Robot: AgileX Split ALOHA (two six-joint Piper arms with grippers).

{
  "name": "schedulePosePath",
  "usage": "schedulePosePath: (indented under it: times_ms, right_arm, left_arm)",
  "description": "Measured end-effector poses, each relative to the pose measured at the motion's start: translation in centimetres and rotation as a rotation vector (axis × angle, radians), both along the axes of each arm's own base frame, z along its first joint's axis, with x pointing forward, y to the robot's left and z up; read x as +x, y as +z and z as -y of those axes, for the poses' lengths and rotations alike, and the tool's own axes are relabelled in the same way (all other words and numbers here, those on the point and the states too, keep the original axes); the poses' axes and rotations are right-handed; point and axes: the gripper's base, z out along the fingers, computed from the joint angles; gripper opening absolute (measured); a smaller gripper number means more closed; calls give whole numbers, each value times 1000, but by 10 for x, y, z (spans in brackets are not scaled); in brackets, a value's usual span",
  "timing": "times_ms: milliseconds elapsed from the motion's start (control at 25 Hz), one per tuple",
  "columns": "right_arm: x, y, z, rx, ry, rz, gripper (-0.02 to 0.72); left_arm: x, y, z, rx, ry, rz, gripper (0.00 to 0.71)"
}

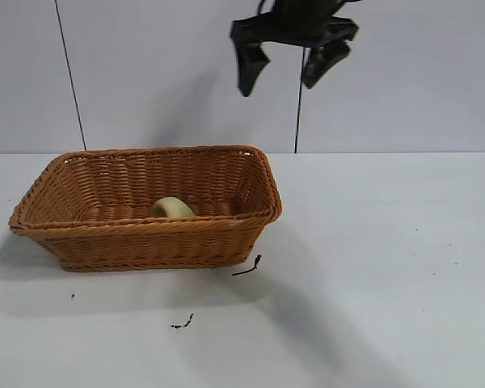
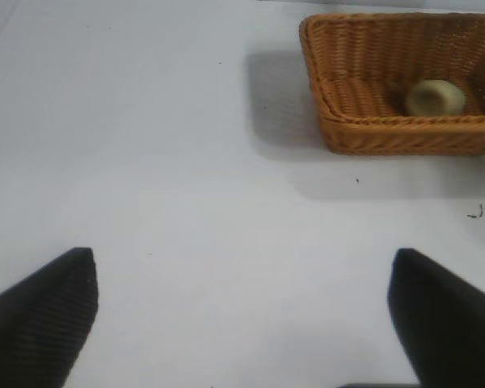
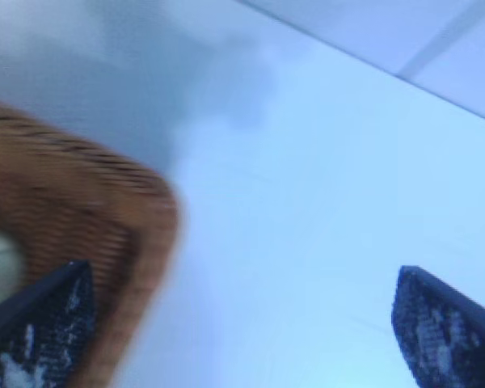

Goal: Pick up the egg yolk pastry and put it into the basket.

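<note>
Fingers of the right gripper (image 1: 284, 69) are spread wide with nothing between them; it hangs high in the air above the basket's right end, in front of the pale wall. In its wrist view the two dark fingertips (image 3: 44, 323) sit far apart, the basket corner and a pale blur of pastry under one of them. The left gripper (image 2: 242, 323) is also spread wide and empty, over bare white table (image 2: 170, 162), well apart from the basket; it does not show in the exterior view.

The small round pale yellow-green egg yolk pastry (image 1: 171, 208) lies inside the large rectangular orange-brown woven wicker basket (image 1: 145, 242), on its floor, roughly mid-length, tilted so its dimpled face shows. The basket sits on the table's left half. Two small black scraps (image 1: 248, 267) lie on the table just in front of the basket's right corner and farther forward.
</note>
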Motion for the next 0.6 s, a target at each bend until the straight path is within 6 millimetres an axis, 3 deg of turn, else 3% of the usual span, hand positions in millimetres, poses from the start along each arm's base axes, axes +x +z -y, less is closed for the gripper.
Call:
schedulePosePath:
  times_ms: [160, 240, 440, 600]
  right_arm:
    - [-3, -2, 36, 3, -69, -55, 694]
    - [-3, -1, 45, 11, -87, -60, 694]
    - [-10, 16, 45, 44, -89, -33, 694]
    - [-32, 44, 44, 48, -87, -8, 694]
  left_arm:
    - [0, 0, 0, 0, 0, 0, 696]
    - [0, 0, 0, 0, 0, 0, 696]
    - [0, 0, 0, 0, 0, 0, 696]
    - [0, 0, 0, 0, 0, 0, 696]
